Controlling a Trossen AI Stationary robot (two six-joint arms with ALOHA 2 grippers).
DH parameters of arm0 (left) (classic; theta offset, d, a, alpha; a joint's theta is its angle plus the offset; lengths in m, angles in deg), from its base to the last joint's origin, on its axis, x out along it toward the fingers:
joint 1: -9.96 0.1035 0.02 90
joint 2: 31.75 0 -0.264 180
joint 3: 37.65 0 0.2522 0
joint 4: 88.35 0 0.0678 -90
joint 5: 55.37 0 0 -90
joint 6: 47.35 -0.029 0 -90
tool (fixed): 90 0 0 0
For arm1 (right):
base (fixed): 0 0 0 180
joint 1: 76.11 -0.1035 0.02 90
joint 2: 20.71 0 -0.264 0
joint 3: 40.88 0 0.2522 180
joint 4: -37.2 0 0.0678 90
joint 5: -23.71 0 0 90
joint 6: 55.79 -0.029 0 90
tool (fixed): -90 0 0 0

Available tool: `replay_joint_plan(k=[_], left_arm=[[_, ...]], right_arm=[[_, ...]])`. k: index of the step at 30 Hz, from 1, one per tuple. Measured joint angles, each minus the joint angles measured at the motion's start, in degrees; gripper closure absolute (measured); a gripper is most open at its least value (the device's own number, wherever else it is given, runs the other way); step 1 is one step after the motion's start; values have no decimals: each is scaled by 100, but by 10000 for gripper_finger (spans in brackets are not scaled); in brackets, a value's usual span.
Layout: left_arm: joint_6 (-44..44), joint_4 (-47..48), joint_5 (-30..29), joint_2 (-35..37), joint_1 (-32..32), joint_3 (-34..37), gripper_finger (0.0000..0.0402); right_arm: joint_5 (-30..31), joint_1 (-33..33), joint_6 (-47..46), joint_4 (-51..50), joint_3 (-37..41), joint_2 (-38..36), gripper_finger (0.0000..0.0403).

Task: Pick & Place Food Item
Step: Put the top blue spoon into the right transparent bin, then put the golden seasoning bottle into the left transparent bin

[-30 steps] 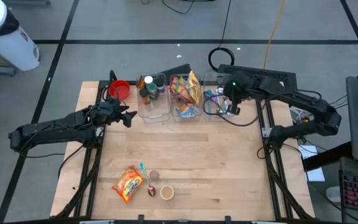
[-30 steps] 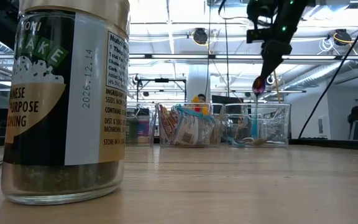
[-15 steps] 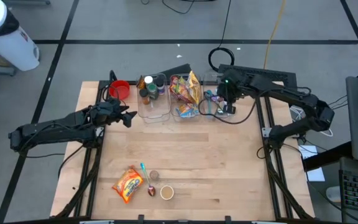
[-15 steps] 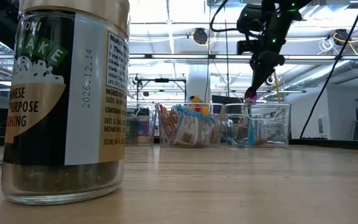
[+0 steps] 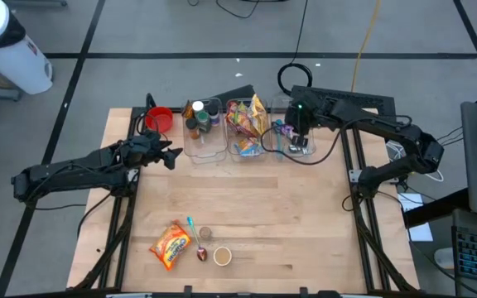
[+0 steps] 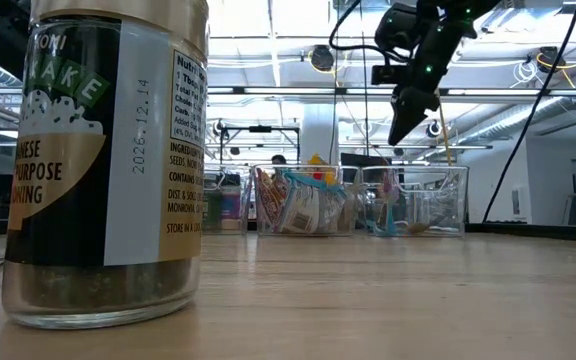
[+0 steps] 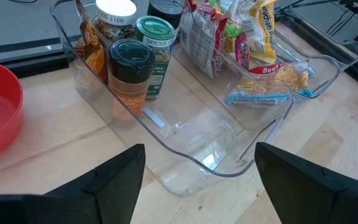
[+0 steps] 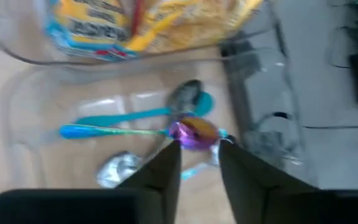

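My right gripper (image 8: 199,149) hangs open above the right clear bin (image 5: 305,147) at the table's far edge. A spoon with a purple bowl (image 8: 194,132) and blue handle lies just beyond its fingertips inside that bin, among teal and silver spoons. In the low view nothing shows at the right gripper's (image 6: 396,135) tips. My left gripper (image 7: 194,180) waits open near the left clear bin (image 7: 185,149), which holds spice jars. An orange snack bag (image 5: 171,245) lies flat near the table's front edge.
The middle bin (image 5: 248,124) holds snack packets. A red bowl (image 5: 159,119) sits at the far left. Beside the snack bag lie a teal spoon (image 5: 190,228) and a small jar (image 5: 223,257). A large spice jar (image 6: 103,160) stands close to the low camera.
My right gripper has carried the purple-bowled spoon toward the table's left and far edge, over the right bin. There its fingers have opened and let go. The spoon no longer shows at the fingertips in the low view and has dropped into the bin.
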Motion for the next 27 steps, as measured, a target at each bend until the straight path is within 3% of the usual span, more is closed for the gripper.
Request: replay_joint_plan(k=[7, 11, 15, 17, 22, 27], left_arm=[[-1, 1, 0, -2, 0, 0, 91], [-1, -1, 0, -2, 0, 0, 91], [-1, 1, 0, -2, 0, 0, 91], [-1, 1, 0, -2, 0, 0, 91], [-1, -1, 0, 0, 0, 0, 91], [-1, 1, 2, -2, 0, 0, 91]], right_arm=[[1381, -131, 184, 343, 2, -38, 201], [1847, -419, -104, 500, 2, -157, 178], [1911, -913, -874, 535, 4, -427, 173], [1564, -1235, -1582, 442, 4, -626, 172], [-308, -2268, -3115, 750, 341, -1175, 178], [-641, -3670, -3558, 2962, 1543, -1610, 180]])
